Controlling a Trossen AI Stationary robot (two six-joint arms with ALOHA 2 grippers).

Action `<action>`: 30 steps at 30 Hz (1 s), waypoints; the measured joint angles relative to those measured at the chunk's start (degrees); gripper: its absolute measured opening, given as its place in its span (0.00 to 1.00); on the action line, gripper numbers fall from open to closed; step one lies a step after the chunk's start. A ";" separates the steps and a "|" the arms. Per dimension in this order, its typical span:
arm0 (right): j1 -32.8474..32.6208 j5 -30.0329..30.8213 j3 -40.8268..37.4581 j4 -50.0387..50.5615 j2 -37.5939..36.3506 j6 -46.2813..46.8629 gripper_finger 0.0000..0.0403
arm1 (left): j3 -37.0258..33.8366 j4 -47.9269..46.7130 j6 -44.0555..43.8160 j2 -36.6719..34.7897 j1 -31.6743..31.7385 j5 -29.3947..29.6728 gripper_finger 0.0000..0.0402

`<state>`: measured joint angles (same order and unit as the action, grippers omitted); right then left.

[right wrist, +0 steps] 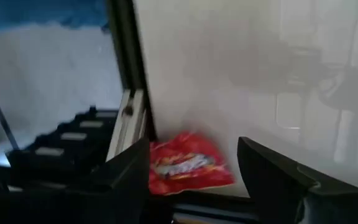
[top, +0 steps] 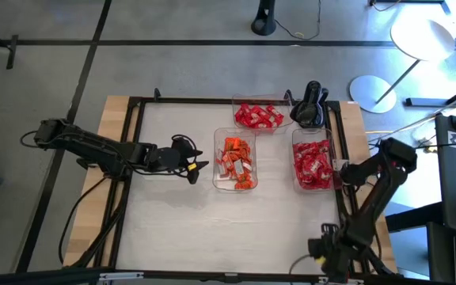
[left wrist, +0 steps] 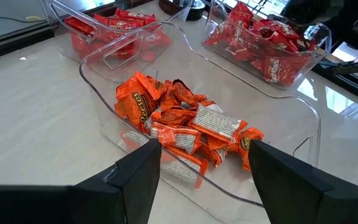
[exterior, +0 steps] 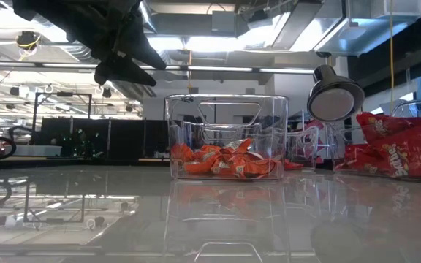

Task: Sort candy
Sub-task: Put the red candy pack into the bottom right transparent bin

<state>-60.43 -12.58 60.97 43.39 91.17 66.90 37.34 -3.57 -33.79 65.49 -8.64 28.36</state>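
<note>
The left gripper (top: 199, 168) hangs above the white tabletop (top: 172, 229) with its two dark fingers (left wrist: 135, 180) spread apart and nothing between them. It sits just beside the left edge of a clear rectangular plastic tray (top: 222, 184) in the middle of the table, and points toward it. That middle tray holds a loose heap of small flat orange-wrapped candy (left wrist: 179, 124), some pieces turned to show white backs. In the low view the left gripper (exterior: 126, 62) floats well above the table surface, to one side of the same tray (exterior: 229, 109).

A second clear tray (top: 257, 127) stands at the far edge of the table, filled with plain red wrapped sweets (top: 258, 115). A third clear tray (top: 298, 184) lies along the right side, packed with red sweets bearing white marks (top: 313, 162).

The right gripper (top: 328, 255) moves above the near right corner of the table, well in front of the third tray. Its fingers (right wrist: 272, 171) are parted, and one red wrapped candy with white marks (right wrist: 188, 163) shows just beyond them, not gripped.
</note>
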 joint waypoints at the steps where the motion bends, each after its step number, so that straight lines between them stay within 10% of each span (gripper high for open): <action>1: -0.94 -0.62 0.00 -0.72 0.86 0.22 0.59 | -0.01 0.00 0.00 0.00 0.00 0.00 0.58; 20: -8.76 -2.55 0.28 -4.25 14.55 2.11 0.57 | -0.01 1.67 1.23 0.00 0.04 0.42 0.58; 30: -8.02 -0.17 0.19 -2.19 14.78 0.17 0.16 | -0.01 1.70 1.22 0.00 0.04 1.01 0.58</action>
<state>-68.45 -12.75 61.16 41.19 105.95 67.07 37.32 -1.87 -32.57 65.49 -8.60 29.36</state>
